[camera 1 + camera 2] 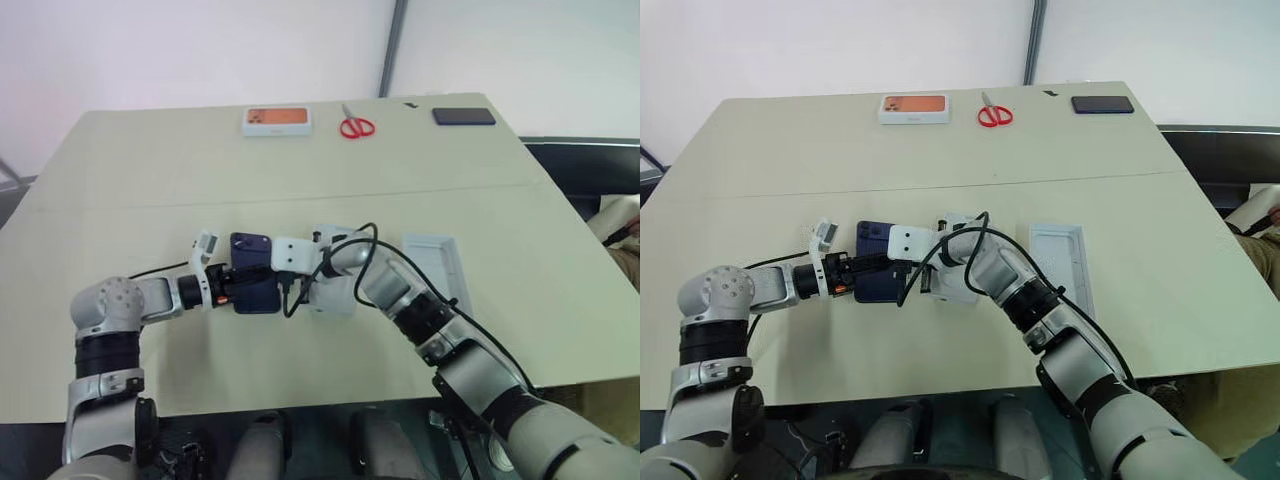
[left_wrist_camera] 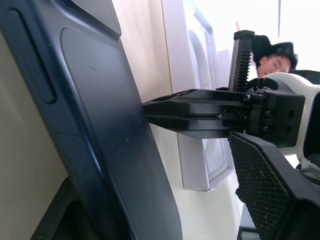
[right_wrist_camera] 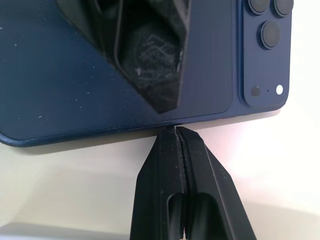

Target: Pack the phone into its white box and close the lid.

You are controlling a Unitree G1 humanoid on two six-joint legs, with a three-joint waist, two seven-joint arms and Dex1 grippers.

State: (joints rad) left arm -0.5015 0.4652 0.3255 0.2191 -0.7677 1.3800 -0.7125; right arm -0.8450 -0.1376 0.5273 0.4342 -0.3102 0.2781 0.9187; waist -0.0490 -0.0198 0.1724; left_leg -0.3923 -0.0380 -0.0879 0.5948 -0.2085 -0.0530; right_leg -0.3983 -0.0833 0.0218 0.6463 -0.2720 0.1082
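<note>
The navy phone (image 1: 258,298) is at the table's middle, camera cluster (image 3: 265,30) on its back. My left gripper (image 1: 250,275) is open around it: one finger lies behind the phone, while the padded finger (image 2: 270,190) stands apart from its back. My right gripper (image 3: 175,132) is shut, empty, its tips touching the phone's long edge. The white box (image 1: 335,298) lies under my right wrist, mostly hidden. To its right the lid (image 1: 437,262) lies with its pale inside up.
Along the table's far edge are a white box with an orange picture (image 1: 277,120), red scissors (image 1: 356,127) and a flat black phone (image 1: 463,116). A black cable (image 1: 350,245) loops over my right wrist. A person (image 2: 275,55) is beyond the table's right side.
</note>
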